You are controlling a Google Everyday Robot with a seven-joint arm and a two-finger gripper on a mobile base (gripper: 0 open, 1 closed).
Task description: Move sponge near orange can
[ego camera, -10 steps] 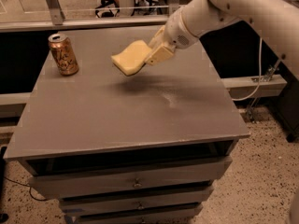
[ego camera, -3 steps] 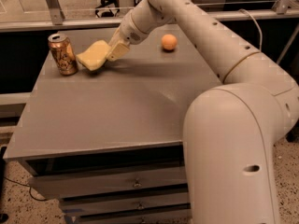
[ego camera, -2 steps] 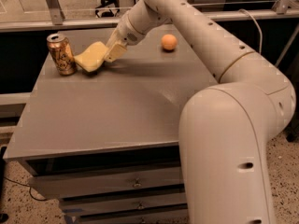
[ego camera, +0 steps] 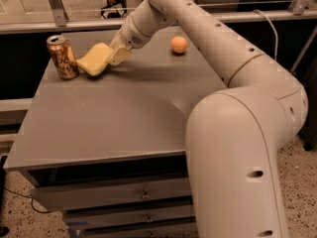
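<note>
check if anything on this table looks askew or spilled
Only the pale yellow foam sponge is askew: it is tilted, being released at one end by the pincer at the back left of the grey table, beside the upright orange-gold drink can. Nothing looks spilled or damaged.

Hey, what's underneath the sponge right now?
Only bare grey tabletop shows below the sponge, which the gripper is releasing at one edge, tilted, beside the orange can. The patch directly beneath it is hidden, so contact with the tabletop cannot be told.

Cream claw [ego camera: 115, 56] on pale-yellow sponge [ego camera: 93, 60], beside orange-gold can [ego camera: 63, 58], perhaps scripted.
</note>
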